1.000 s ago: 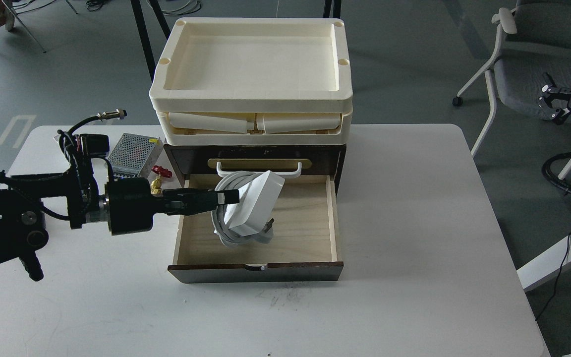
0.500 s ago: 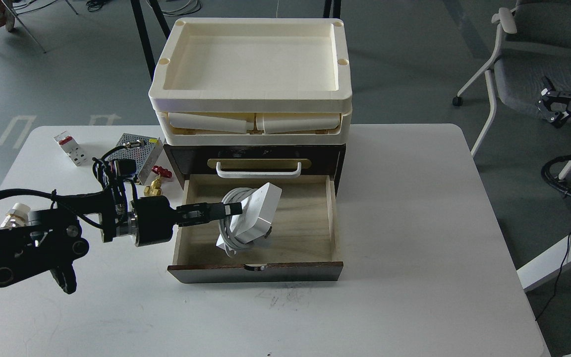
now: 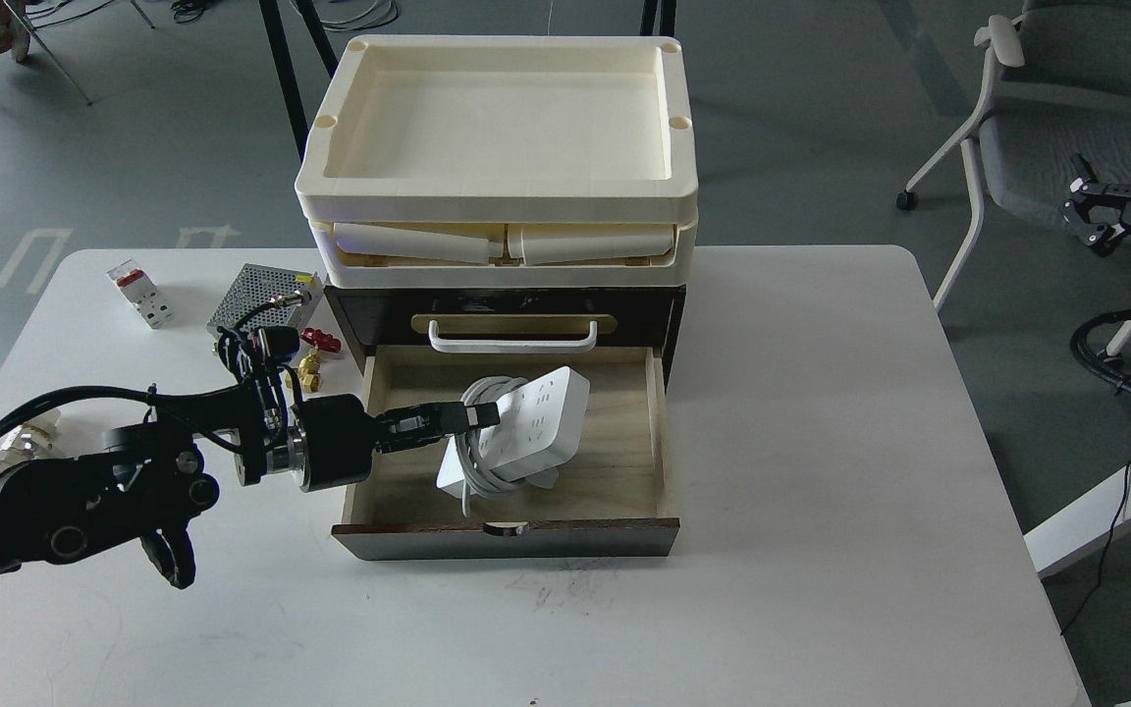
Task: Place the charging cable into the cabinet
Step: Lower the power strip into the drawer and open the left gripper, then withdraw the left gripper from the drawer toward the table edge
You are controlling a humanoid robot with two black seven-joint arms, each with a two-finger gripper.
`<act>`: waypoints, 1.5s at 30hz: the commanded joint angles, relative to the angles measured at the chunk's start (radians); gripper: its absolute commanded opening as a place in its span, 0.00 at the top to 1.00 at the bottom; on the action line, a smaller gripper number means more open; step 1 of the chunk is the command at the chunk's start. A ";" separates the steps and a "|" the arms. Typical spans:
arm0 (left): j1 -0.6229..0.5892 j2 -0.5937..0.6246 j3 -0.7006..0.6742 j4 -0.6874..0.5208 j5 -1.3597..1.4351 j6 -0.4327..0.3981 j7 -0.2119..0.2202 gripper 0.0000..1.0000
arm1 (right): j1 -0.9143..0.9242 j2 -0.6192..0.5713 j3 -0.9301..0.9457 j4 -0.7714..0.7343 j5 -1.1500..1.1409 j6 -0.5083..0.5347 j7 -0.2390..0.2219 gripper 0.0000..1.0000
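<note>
The charging cable (image 3: 531, 422), a white power strip with its cord looped around it, lies tilted inside the open bottom drawer (image 3: 615, 462) of the dark brown cabinet (image 3: 379, 314), sockets facing up. My left gripper (image 3: 480, 416) reaches in over the drawer's left wall and is shut on the strip's left edge and cord. A second drawer above, with a white bar handle (image 3: 511, 339), is closed. My right gripper (image 3: 1096, 211) hangs open and empty off the table at the far right.
Stacked cream plastic trays (image 3: 497, 147) sit on top of the cabinet. A silver perforated box (image 3: 266, 299), a white-and-red breaker block (image 3: 138, 293) and a red-handled brass valve (image 3: 315, 353) lie left of the cabinet. A grey chair (image 3: 1066, 128) stands right of the table.
My left gripper has lowered the charging cable into the drawer and tipped it from standing on edge to a slant, sockets up. The left arm has dropped lower. The right gripper barely moved.
</note>
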 commanded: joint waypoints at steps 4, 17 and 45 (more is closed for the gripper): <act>0.011 -0.035 -0.001 0.002 -0.009 0.006 0.000 0.59 | -0.013 -0.001 0.005 0.004 0.003 0.000 0.000 0.00; 0.055 0.027 -0.100 -0.004 -0.193 -0.089 0.000 0.32 | -0.022 0.002 0.014 0.002 0.002 0.000 0.000 0.00; 0.163 0.080 -0.996 0.546 -0.482 -0.292 0.000 0.13 | 0.010 -0.013 0.101 0.335 -0.023 0.000 0.003 0.00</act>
